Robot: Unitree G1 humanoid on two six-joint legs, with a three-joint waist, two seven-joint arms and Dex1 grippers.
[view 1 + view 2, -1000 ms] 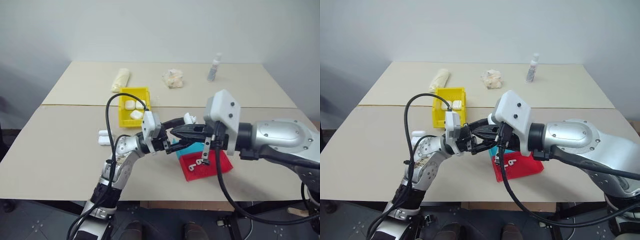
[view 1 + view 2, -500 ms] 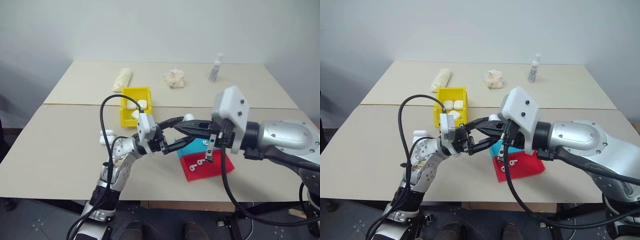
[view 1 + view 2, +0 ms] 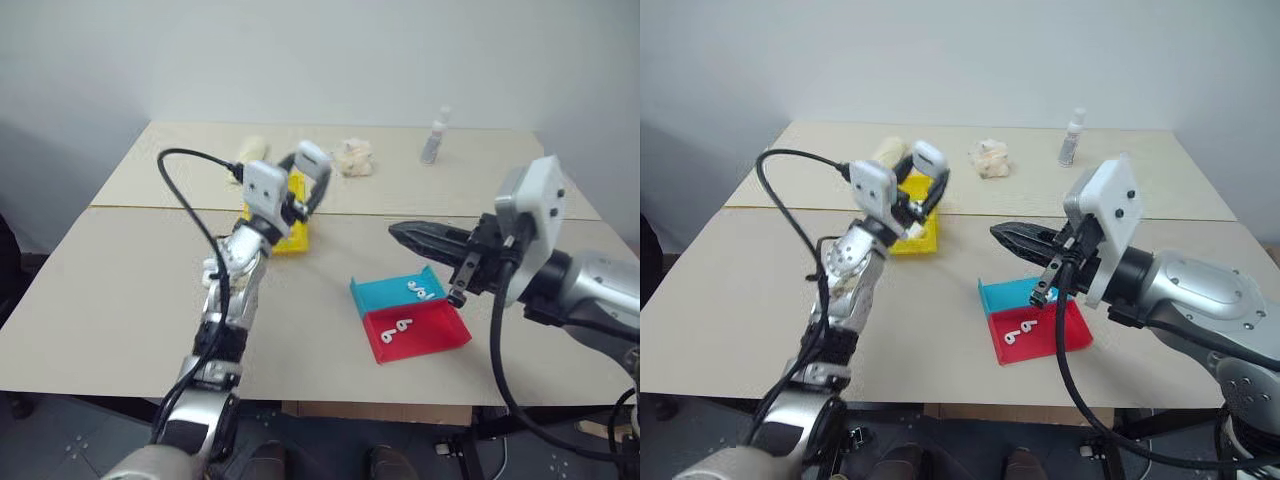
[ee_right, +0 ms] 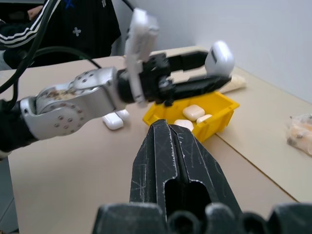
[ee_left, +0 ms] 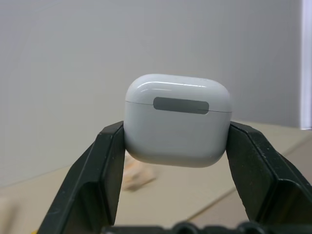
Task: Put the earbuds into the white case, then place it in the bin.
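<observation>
Left gripper (image 5: 176,141) clamped on the case (image 5: 177,119), lid closed, raised above the bin (image 3: 290,232) at 11 o'clock on the table (image 3: 120,300). Right gripper (image 4: 168,146) pressed shut on nothing, aloft at 3 o'clock over the blue tray (image 3: 395,293). Earbuds (image 3: 400,327) in the red tray (image 3: 430,335) at 5 o'clock; more cases in the bin.

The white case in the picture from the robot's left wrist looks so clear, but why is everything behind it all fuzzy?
In the left wrist view the white case sits close to the camera between the left gripper fingers, so it is sharp with a shiny streak on top, while the table and wall behind are out of focus. In the left eye view the same hand looks slightly smeared.
</observation>
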